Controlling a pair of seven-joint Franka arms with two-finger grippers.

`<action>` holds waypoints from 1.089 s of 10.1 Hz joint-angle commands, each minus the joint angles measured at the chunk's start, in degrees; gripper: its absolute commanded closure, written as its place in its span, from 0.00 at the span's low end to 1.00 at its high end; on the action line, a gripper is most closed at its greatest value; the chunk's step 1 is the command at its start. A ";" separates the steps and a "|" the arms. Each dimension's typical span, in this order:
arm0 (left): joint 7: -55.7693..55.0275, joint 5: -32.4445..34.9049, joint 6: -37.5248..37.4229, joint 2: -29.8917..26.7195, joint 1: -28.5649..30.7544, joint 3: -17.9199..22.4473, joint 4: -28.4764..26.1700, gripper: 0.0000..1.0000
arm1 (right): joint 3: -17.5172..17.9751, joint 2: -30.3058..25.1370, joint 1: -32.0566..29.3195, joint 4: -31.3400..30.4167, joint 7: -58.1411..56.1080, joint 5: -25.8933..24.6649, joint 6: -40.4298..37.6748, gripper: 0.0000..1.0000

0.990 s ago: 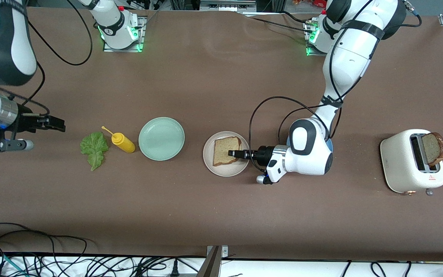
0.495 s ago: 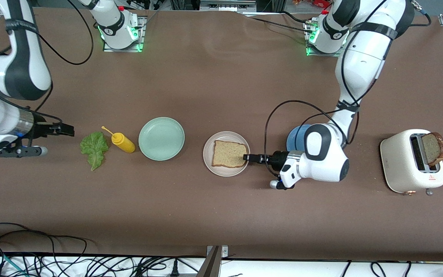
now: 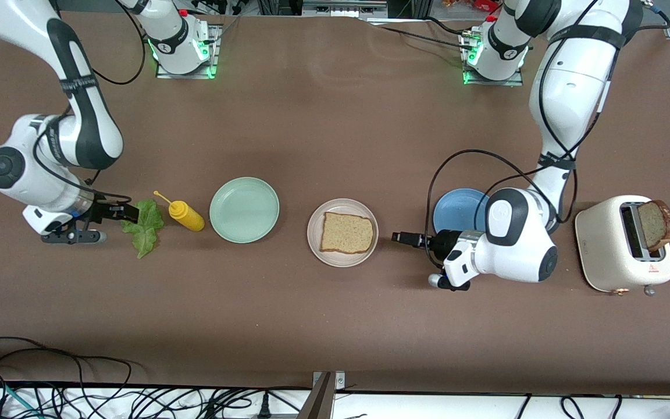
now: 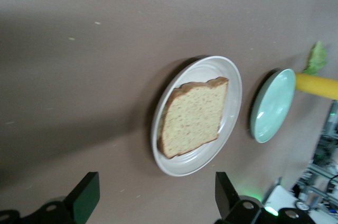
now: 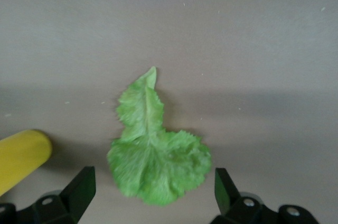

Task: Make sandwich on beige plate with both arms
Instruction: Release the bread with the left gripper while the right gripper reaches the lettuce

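The beige plate lies mid-table with one tan bread slice flat on it. My left gripper is open beside the plate, toward the left arm's end, holding nothing. The left wrist view shows the plate and bread ahead of that open gripper. The green lettuce leaf lies toward the right arm's end. My right gripper is open at its edge. In the right wrist view its fingers straddle the leaf's wide end. A second slice stands in the toaster.
A mint-green plate and a yellow squeeze bottle lie between the lettuce and the beige plate. A blue plate sits partly under the left arm. The white toaster stands at the left arm's end.
My left gripper let go of the bread, opened and drew back off the plate toward the toaster. My right arm swung in to the lettuce, gripper still open.
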 commanded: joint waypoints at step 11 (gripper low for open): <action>-3.08 31.69 -15.38 -14.68 6.19 4.05 -1.12 0.00 | -0.16 7.71 0.20 0.04 -1.20 -1.51 7.66 1.00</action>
